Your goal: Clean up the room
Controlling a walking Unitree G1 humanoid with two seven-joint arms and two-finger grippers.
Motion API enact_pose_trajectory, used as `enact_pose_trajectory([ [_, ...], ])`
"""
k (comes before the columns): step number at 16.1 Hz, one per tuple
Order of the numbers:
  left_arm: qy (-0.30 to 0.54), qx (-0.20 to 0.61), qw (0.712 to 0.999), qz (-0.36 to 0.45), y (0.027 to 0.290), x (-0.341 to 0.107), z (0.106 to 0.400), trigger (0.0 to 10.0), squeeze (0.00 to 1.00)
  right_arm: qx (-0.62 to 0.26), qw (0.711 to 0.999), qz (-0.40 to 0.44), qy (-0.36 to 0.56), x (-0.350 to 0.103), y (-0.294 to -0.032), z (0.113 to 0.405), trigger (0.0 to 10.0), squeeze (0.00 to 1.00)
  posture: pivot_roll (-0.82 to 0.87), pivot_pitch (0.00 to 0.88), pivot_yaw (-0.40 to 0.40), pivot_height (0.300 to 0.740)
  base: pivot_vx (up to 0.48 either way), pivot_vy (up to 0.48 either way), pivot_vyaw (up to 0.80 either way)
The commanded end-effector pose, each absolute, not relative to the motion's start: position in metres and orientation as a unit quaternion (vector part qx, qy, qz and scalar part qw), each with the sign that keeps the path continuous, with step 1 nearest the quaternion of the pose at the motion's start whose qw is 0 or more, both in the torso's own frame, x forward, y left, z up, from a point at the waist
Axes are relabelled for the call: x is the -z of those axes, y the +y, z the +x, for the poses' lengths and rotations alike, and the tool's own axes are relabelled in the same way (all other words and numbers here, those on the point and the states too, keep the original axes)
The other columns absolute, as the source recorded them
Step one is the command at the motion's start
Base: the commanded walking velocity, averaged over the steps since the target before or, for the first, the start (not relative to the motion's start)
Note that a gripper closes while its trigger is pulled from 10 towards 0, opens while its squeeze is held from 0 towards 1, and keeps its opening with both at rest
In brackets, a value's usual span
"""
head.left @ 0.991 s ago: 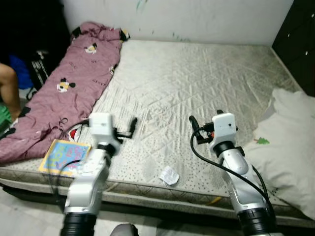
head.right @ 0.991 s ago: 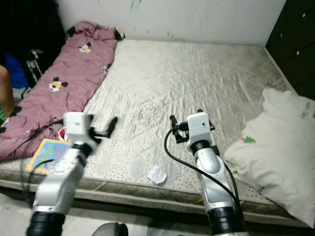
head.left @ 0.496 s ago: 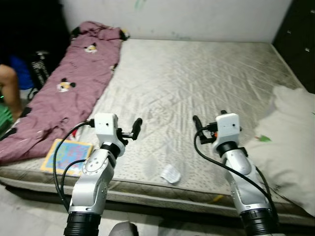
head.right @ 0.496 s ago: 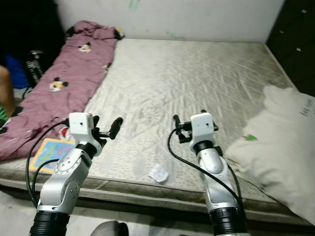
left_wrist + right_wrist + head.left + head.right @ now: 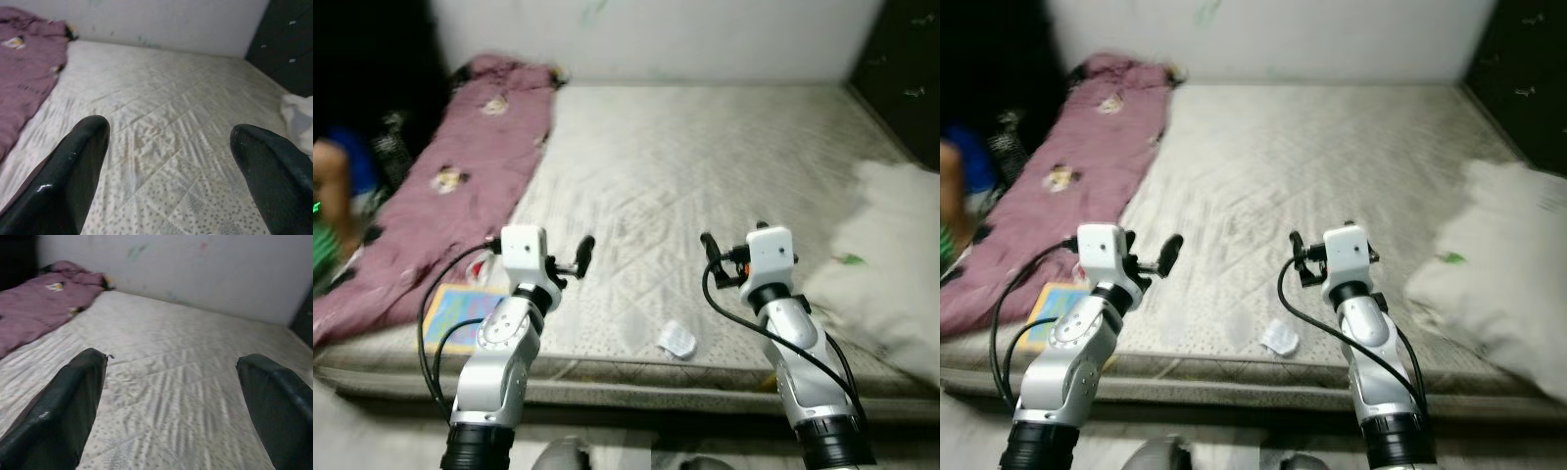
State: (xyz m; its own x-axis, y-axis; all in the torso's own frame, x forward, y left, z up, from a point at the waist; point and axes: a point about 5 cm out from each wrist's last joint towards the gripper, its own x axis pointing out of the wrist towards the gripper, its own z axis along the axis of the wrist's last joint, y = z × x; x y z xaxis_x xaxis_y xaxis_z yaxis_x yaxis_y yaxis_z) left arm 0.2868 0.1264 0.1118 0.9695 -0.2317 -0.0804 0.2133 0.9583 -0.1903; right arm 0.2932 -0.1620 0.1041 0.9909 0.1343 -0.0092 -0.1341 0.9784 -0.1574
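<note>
Though blurred, a quilted mattress [image 5: 705, 166] apparently carries a purple blanket [image 5: 460, 186].

You see the pillow [image 5: 891, 264] cut off at the frame's right edge, blurred; the person [image 5: 335, 191] at left is just smear.

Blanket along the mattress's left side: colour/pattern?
Blanket: mauve-pink with small cartoon-mouse prints; clearest in the left eye view.

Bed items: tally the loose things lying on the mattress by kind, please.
Purple blanket: 1
White pillow: 1
Colourful book: 1
Crumpled paper scrap: 1
Total: 4
</note>
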Motion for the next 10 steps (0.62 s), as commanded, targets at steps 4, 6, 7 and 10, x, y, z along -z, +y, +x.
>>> enact_pose_trajectory([
  [4, 0.056, 0.099, 0.991, -0.072, 0.144, -0.115, 0.292, 10.0, 0.00, -0.060, 0.996, -0.072, 0.000, -0.107, -0.160, 0.296, 10.0, 0.00, -0.02, 0.000, 0.023, 0.740, 0.000, 0.000, 0.00],
  [6, 0.050, 0.103, 0.990, -0.082, 0.146, -0.115, 0.292, 10.0, 0.00, -0.061, 0.996, -0.071, -0.001, -0.108, -0.159, 0.296, 10.0, 0.00, -0.02, 0.000, 0.023, 0.740, 0.000, 0.000, 0.00],
  [7, 0.040, 0.108, 0.990, -0.077, 0.145, -0.116, 0.293, 10.0, 0.00, -0.060, 0.996, -0.070, -0.002, -0.108, -0.159, 0.296, 10.0, 0.00, -0.02, 0.000, 0.022, 0.740, 0.000, 0.000, 0.00],
  [10, 0.037, 0.132, 0.986, -0.090, 0.136, -0.116, 0.290, 10.0, 0.00, -0.059, 0.996, -0.063, 0.002, -0.108, -0.160, 0.297, 10.0, 0.00, -0.02, 0.000, 0.021, 0.740, 0.000, 0.000, 0.00],
])
